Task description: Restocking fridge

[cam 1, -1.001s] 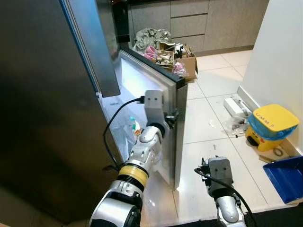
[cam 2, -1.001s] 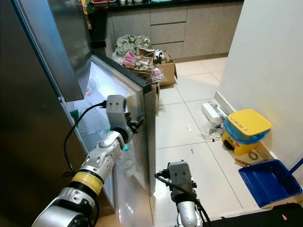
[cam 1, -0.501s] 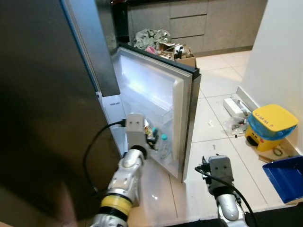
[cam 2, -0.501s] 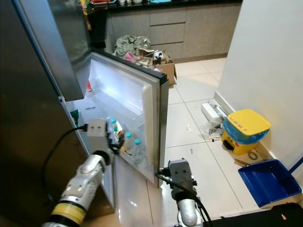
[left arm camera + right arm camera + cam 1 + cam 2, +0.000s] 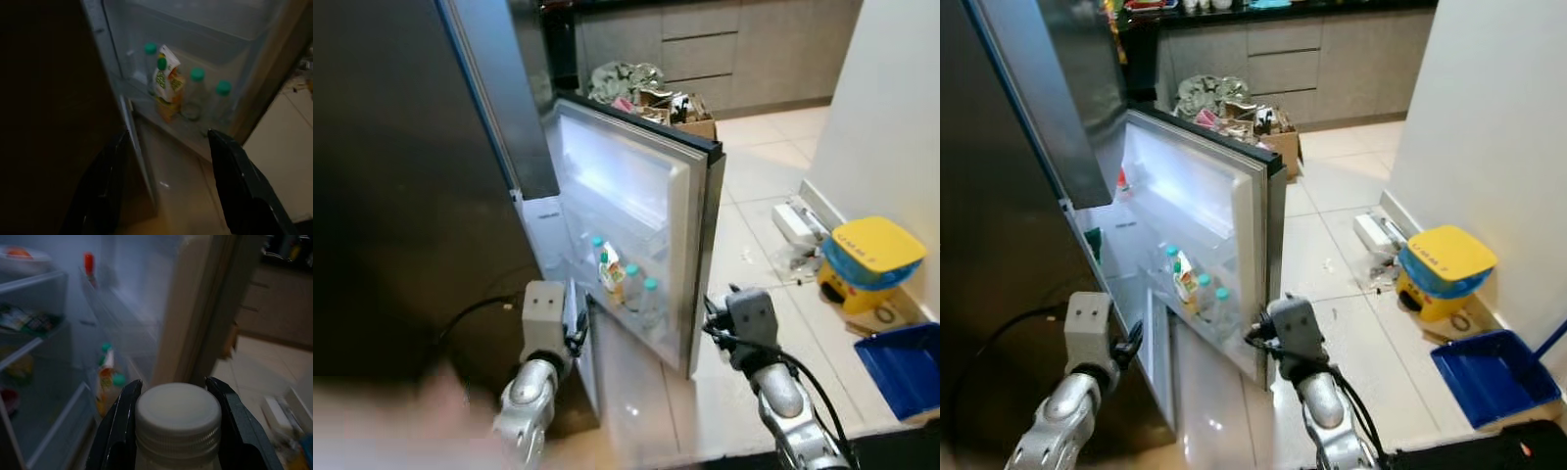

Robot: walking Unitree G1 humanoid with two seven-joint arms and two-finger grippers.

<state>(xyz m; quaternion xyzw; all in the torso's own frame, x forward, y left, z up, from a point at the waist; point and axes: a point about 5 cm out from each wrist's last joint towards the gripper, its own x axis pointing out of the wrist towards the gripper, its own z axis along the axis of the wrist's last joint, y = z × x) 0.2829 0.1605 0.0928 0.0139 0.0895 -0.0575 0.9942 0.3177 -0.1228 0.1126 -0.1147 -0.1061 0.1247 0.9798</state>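
The right claw (image 5: 171, 431) is clenched on a white-capped plastic bottle (image 5: 177, 418) just outside the open grey fridge door (image 5: 690, 255). The left claw (image 5: 166, 181) hangs released, low beside the door's bottle-filled lower shelf (image 5: 195, 122). Risk: the door edge could clip the bottle going in.

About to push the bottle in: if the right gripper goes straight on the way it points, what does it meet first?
Most likely the open fridge door: in the right wrist view its pale edge stands straight ahead of the right gripper and the white-capped bottle it holds. The shelves lie off to one side. Depth is unclear.
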